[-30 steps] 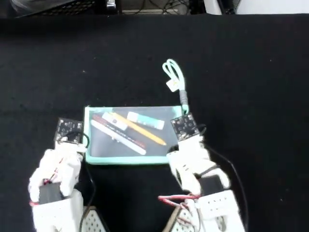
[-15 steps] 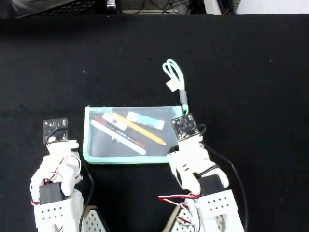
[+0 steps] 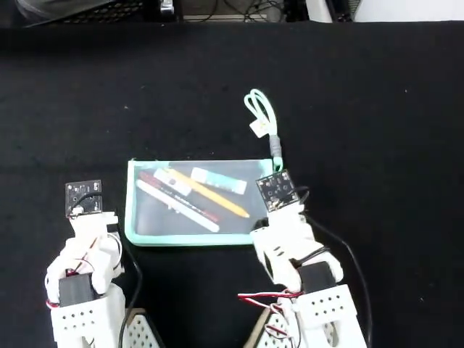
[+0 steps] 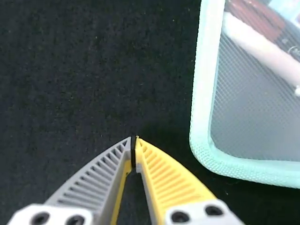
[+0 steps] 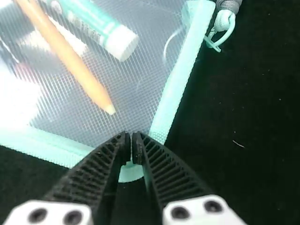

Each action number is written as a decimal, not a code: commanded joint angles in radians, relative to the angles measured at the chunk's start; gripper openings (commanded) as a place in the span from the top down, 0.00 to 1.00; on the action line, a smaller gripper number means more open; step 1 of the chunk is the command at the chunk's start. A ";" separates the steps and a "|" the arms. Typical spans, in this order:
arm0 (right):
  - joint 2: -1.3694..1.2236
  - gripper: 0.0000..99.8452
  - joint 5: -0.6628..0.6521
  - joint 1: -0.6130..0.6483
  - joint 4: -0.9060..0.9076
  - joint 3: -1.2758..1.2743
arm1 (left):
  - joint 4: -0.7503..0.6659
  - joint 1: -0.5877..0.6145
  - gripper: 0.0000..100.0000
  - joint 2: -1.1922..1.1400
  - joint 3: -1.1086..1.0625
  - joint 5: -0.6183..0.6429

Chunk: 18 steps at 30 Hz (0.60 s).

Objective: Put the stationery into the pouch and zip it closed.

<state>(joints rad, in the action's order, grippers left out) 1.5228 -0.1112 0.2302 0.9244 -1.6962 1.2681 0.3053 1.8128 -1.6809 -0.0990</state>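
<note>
High view: pouch [image 3: 188,238] flat between both arms, stationery [image 3: 217,197] all inside, zip seemingly run to the strap [image 3: 262,109] end. Left gripper [image 4: 133,140] pinched together, empty, pouch edge just beside it. Right gripper [image 5: 130,140] likewise closed, empty, tips over a pouch corner. Task looks finished.

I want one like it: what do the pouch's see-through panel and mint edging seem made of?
The panel looks like translucent plastic, perhaps mesh-reinforced vinyl: a fine grid covers it, faintly glossy, and the pencil shows through. The mint edging looks like matte woven fabric tape, with a fine textured weave.
</note>
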 commanded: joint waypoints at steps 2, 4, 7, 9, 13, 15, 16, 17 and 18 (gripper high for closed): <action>0.001 0.97 0.000 0.014 0.005 0.004 | 0.003 0.007 0.97 0.009 -0.018 0.006; 0.001 0.97 0.000 0.014 0.005 0.004 | 0.005 0.001 0.97 0.009 -0.018 0.005; 0.001 0.97 0.000 0.014 0.005 0.004 | 0.006 -0.001 0.97 0.012 -0.018 0.005; 0.002 0.97 0.000 0.012 0.005 0.004 | 0.006 -0.001 0.97 0.014 -0.018 0.005; 0.013 0.97 0.002 0.012 0.009 0.004 | 0.008 -0.001 0.97 0.015 -0.018 0.005; 0.048 0.97 0.000 0.012 0.021 0.002 | 0.008 -0.001 0.97 0.015 -0.018 0.005; 0.068 0.97 0.000 0.012 0.041 0.002 | 0.008 -0.001 0.97 0.015 -0.018 0.005; 0.091 0.97 0.000 0.011 0.071 0.002 | 0.008 -0.001 0.97 0.015 -0.018 0.005; 0.117 0.97 0.000 0.011 0.109 0.002 | 0.008 -0.001 0.97 0.015 -0.018 0.005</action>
<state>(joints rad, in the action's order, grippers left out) 1.5888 -0.1112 0.2302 0.9705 -1.6962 1.2681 0.3053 1.8128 -1.6809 -0.0990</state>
